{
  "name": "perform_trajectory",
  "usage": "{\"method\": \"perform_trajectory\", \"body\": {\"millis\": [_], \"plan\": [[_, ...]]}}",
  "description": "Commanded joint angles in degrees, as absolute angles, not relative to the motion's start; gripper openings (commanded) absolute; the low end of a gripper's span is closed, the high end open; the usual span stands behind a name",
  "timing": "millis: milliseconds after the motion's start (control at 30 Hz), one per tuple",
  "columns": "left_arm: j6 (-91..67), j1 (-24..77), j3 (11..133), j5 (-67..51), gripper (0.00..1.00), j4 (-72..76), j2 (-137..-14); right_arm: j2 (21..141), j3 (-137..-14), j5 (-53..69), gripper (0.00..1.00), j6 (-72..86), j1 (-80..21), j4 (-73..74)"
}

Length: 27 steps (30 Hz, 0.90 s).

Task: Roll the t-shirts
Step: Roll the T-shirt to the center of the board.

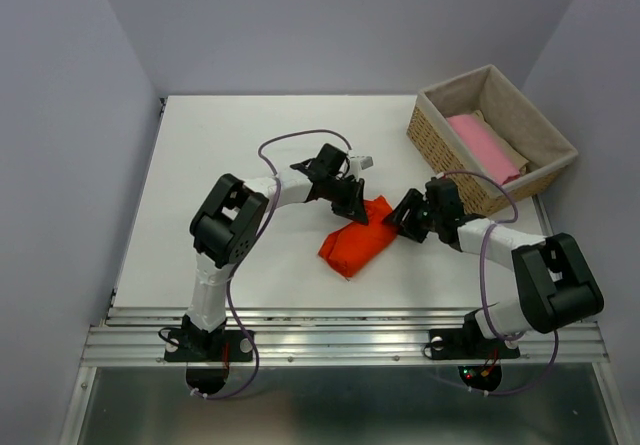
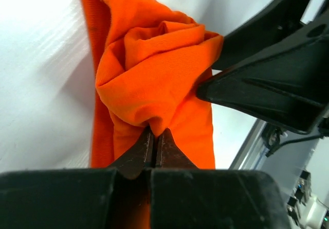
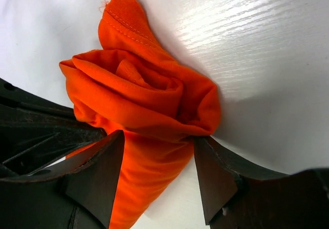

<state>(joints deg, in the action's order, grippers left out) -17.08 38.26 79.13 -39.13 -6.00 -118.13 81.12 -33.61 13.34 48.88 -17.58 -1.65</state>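
Observation:
The orange-red t-shirt (image 1: pixel 358 243) lies rolled into a short bundle in the middle of the white table (image 1: pixel 230 155). My left gripper (image 1: pixel 355 208) is at its far end, shut on a pinched fold of the orange fabric (image 2: pixel 149 74), which is nipped between the fingertips (image 2: pixel 155 134). From the right, my right gripper (image 1: pixel 397 220) stands open astride the same end of the roll (image 3: pixel 139 95). Its two fingers (image 3: pixel 158 136) sit on either side and touch the cloth. A pale pink t-shirt (image 1: pixel 483 145) lies in the basket.
A woven basket (image 1: pixel 436 133) with a fabric liner stands at the back right of the table, with a beige piece (image 1: pixel 512 153) beside the pink shirt. Grey walls close in the sides and back. An aluminium rail (image 1: pixel 340 340) runs along the near edge.

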Motion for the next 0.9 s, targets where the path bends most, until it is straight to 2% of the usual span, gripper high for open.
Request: {"method": "perform_trajectory", "body": {"millis": [0, 133, 300, 400, 667, 867], "plan": [[-17.5, 38.8, 80.9, -45.5, 0.0, -3.6, -118.0, 82.4, -33.4, 15.7, 0.61, 48.7, -17.2, -7.8], [-19.2, 38.8, 78.1, -51.0, 0.0, 1.3, -116.2, 82.4, -35.1, 16.5, 0.64, 47.3, -17.2, -8.8], [-24.0, 38.6, 74.7, -58.0, 0.0, 8.7, -115.8, 79.5, -35.6, 16.9, 0.8, 46.6, -17.2, -10.9], [-26.0, 38.5, 74.3, -59.1, 0.0, 11.4, -116.7, 78.8, -35.2, 16.7, 0.87, 47.5, -16.7, -10.6], [-27.2, 38.1, 72.2, -59.2, 0.0, 14.0, -116.3, 75.4, -29.8, 13.5, 0.87, 51.2, -16.2, -7.1], [-27.4, 38.0, 71.5, -59.4, 0.0, 14.8, -116.5, 76.9, -29.3, 14.0, 0.94, 51.2, -16.2, -8.2]]}}
